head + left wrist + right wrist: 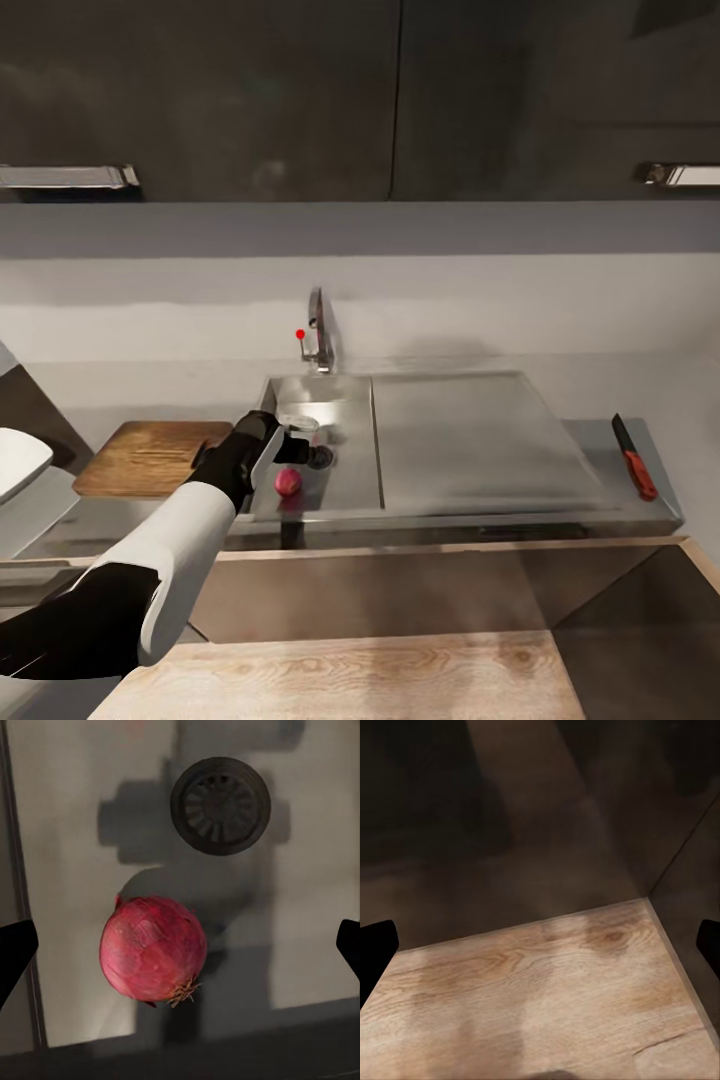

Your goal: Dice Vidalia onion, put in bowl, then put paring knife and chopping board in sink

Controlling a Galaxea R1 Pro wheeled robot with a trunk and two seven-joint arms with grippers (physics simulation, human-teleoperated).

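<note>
Grey countertop point(100, 520) runs under dark wall cabinets point(300, 90), with the steel sink point(470, 440) set into it. On the far right edge lies the paring knife point(634, 458), its long axis running roughly away from the robot, red handle nearer, dark blade pointing toward the wall. Left of the basin, the chopping board point(145, 458) lies flat with its long axis along the counter. Beside the board, at the picture's left edge, sits the white bowl point(18, 462); whether it holds anything cannot be told.

Over the basin hangs the left gripper point(180, 949), fingers spread wide and holding nothing. Between them, lower down, the reddish Vidalia onion point(154, 949) rests on the basin floor near the round drain point(220, 805), root tuft turned away from the drain.

Well clear of the counter, the right gripper point(540, 949) is spread equally wide over a pale wood surface point(532, 997).
</note>
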